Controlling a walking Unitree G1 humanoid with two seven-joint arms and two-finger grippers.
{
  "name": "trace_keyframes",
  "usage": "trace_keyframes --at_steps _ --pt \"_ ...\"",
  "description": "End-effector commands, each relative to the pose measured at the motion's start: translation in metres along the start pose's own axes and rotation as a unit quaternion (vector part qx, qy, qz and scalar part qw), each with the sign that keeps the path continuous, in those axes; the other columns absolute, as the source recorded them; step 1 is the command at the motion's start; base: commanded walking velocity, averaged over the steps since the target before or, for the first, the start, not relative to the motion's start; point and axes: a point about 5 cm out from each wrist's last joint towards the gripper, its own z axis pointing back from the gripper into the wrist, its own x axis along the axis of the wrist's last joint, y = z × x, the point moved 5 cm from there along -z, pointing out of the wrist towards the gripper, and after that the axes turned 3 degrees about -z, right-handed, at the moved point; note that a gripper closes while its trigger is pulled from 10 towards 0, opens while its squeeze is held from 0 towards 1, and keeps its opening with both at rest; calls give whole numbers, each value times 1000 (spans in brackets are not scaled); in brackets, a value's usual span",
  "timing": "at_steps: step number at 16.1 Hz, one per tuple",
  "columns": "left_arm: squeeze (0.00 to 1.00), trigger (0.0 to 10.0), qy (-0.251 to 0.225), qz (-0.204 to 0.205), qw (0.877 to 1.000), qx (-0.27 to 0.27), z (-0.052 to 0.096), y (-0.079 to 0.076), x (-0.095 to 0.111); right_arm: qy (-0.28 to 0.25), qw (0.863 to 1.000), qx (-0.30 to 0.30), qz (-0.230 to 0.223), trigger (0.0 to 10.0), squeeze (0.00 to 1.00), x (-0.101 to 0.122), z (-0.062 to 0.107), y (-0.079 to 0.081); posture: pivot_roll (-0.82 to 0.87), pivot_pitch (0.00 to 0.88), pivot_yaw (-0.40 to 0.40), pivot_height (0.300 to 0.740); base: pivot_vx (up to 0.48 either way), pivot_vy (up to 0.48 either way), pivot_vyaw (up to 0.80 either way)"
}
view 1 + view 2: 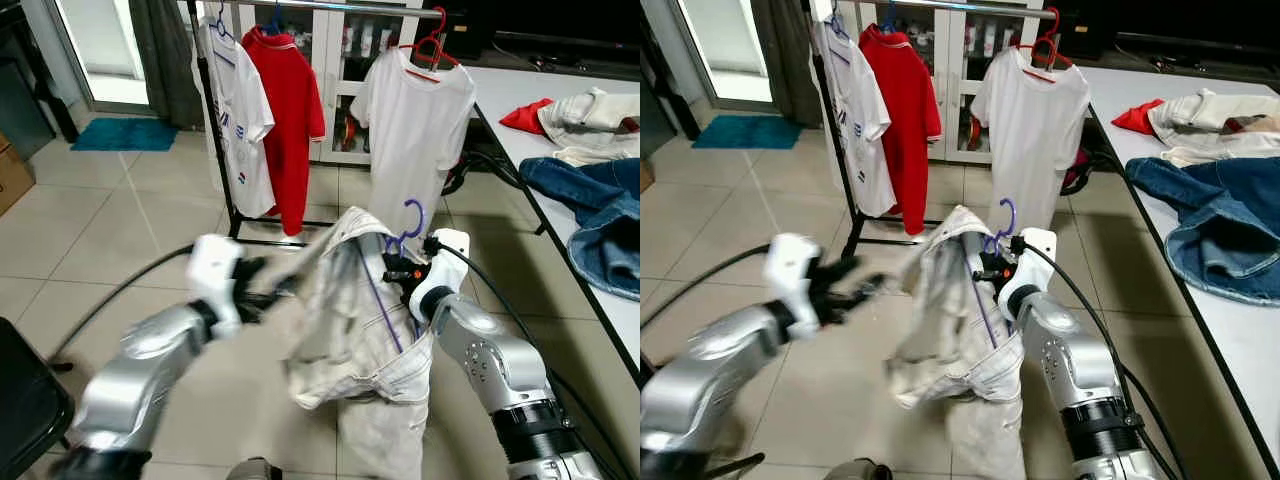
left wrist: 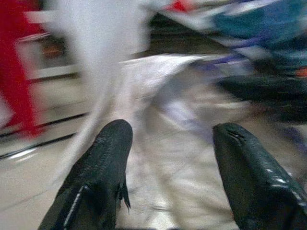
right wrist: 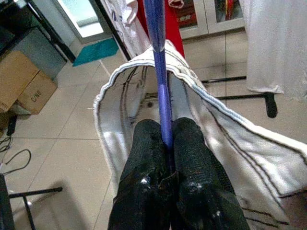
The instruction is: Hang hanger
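A purple hanger (image 1: pixel 405 228) carries a cream garment (image 1: pixel 345 320) that droops toward the floor in front of me. My right gripper (image 3: pixel 165 139) is shut on the hanger's purple bar (image 3: pixel 160 72), just below its hook (image 1: pixel 1006 212). My left gripper (image 2: pixel 170 139) stands open, blurred by motion, a short way off the garment's left shoulder; in the eye views its fingers (image 1: pixel 262 282) point toward the cloth. The black clothes rack (image 1: pixel 215 120) stands beyond, with its rail at the top edge of the picture.
On the rack hang a white printed shirt (image 1: pixel 238 110), a red polo (image 1: pixel 290 100) and a white T-shirt (image 1: pixel 415 120) on a red hanger (image 1: pixel 432 45). A white table (image 1: pixel 520 95) at right holds jeans (image 1: pixel 600 215) and other clothes. Black cables (image 1: pixel 120 290) trail over the tiled floor.
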Motion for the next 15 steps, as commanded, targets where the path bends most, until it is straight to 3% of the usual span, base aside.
trace_keyframes --at_steps 1,2,4,5,6,7,10,13,14,15 --pt "1000 10000 9 -15 999 -40 -9 -6 -3 -65 998 22 11 10000 0 39 -2 9 -5 43 -24 740 0 0 0" --pt "1000 10000 20 -30 998 -56 -12 -7 -6 -69 997 29 15 10000 0 42 -3 13 -10 43 -21 740 0 0 0" --pt "1000 10000 41 -50 983 -172 -24 -26 -10 -65 996 51 42 10000 0 51 -7 25 -18 46 -18 740 0 0 0" --pt "890 10000 55 -45 971 -230 -27 -37 -13 -66 995 60 48 10000 0 57 -8 30 -22 47 -16 740 0 0 0" --pt "55 10000 71 -35 959 -272 -28 -44 -18 -70 994 71 49 10000 0 62 -8 37 -25 49 -12 740 0 0 0" --pt "0 10000 87 -36 950 -298 -30 -47 -25 -75 993 84 48 10000 0 69 -8 44 -31 51 -5 740 0 0 0" --pt "0 10000 96 -58 936 -332 -48 -53 -36 -89 989 112 41 10000 0 85 -4 62 -42 54 6 740 0 0 0" --pt "0 10000 111 -75 931 -338 -62 -58 -45 -101 986 128 38 10000 0 96 2 74 -59 52 25 740 0 0 0" --pt "0 6353 110 -76 928 -347 -62 -60 -45 -103 986 128 36 10000 0 97 3 74 -61 50 28 740 0 0 0" --pt "0 6235 111 -82 925 -354 -62 -62 -46 -103 986 127 34 10000 0 98 4 73 -63 47 31 740 0 0 0"
